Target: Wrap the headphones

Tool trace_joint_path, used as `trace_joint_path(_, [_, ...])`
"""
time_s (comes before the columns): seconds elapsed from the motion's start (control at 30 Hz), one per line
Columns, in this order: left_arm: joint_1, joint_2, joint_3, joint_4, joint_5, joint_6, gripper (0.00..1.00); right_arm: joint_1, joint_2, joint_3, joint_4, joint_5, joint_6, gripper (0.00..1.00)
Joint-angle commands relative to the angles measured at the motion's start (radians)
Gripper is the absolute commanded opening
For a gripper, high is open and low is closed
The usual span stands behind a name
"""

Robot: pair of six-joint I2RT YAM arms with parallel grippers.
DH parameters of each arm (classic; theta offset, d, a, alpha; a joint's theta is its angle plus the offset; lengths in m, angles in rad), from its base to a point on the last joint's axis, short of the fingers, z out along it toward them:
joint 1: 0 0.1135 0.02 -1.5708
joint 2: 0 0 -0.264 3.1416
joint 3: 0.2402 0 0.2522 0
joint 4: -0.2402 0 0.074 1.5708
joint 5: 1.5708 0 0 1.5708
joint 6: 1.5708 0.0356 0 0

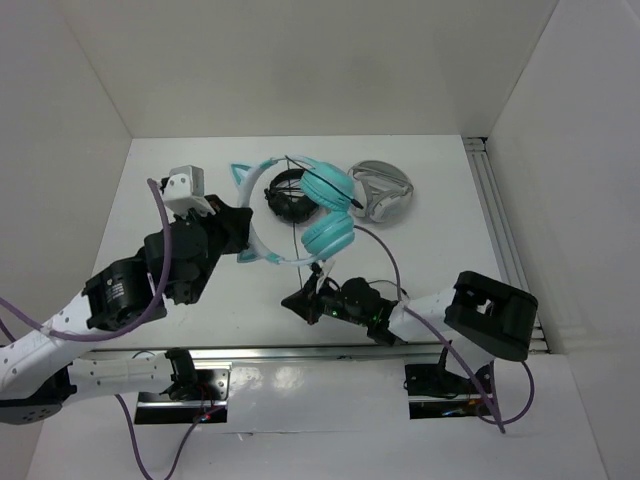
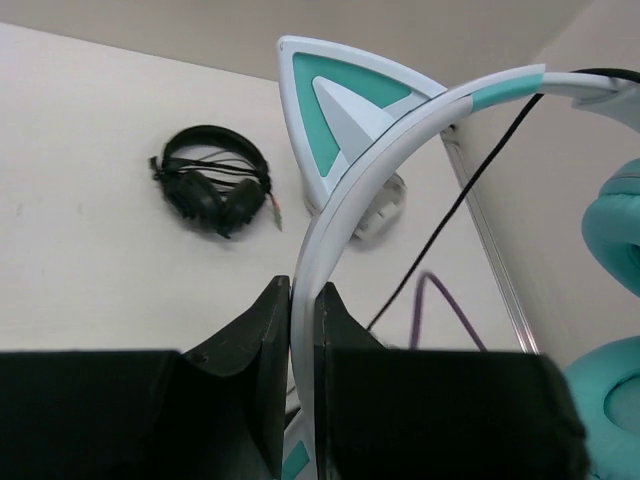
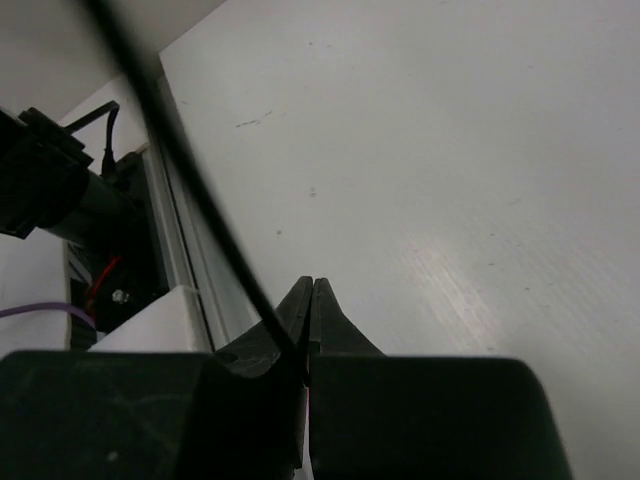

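Observation:
The teal headphones with a pale headband and cat ears are lifted over the middle of the table. My left gripper is shut on the headband, just below one cat ear; the teal ear cups hang at the right. My right gripper sits low near the table's front edge, below the ear cups. It is shut on the thin black cable, which runs up and left from the jaws in the right wrist view.
Black headphones lie behind the teal pair, also in the left wrist view. Grey-white headphones lie at the back right. An aluminium rail runs along the right edge. A purple robot cable loops near the right arm.

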Motion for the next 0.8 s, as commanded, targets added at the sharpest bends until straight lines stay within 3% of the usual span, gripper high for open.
trace_joint_path(0.0, [0.001, -0.013, -0.001, 0.159, -0.262, -0.169, 0.0, 0.126, -0.064, 0.012, -0.078, 0.23, -0.019, 0.0])
trace_joint_path(0.13, [0.001, 0.036, -0.001, 0.136, -0.46, -0.157, 0.0, 0.291, -0.168, 0.049, -0.227, 0.413, -0.042, 0.0])
trace_joint_path(0.27, [0.02, 0.09, -0.044, 0.125, -0.538, -0.116, 0.0, 0.415, -0.21, 0.165, -0.471, 0.512, -0.11, 0.0])
trace_joint_path(0.37, [0.095, 0.101, -0.104, 0.06, -0.473, -0.161, 0.0, 0.501, -0.262, 0.255, -0.598, 0.646, -0.143, 0.0])
trace_joint_path(0.5, [0.204, 0.128, -0.141, 0.004, -0.393, -0.09, 0.0, 0.561, -0.294, 0.372, -0.85, 0.834, -0.169, 0.0])
trace_joint_path(0.63, [0.233, 0.223, -0.049, -0.251, -0.42, -0.216, 0.0, 0.561, -0.303, 0.458, -1.017, 0.926, -0.178, 0.0])
trace_joint_path(0.77, [0.251, 0.291, 0.034, -0.322, -0.388, -0.195, 0.0, 0.582, -0.323, 0.523, -1.124, 0.963, -0.187, 0.0])
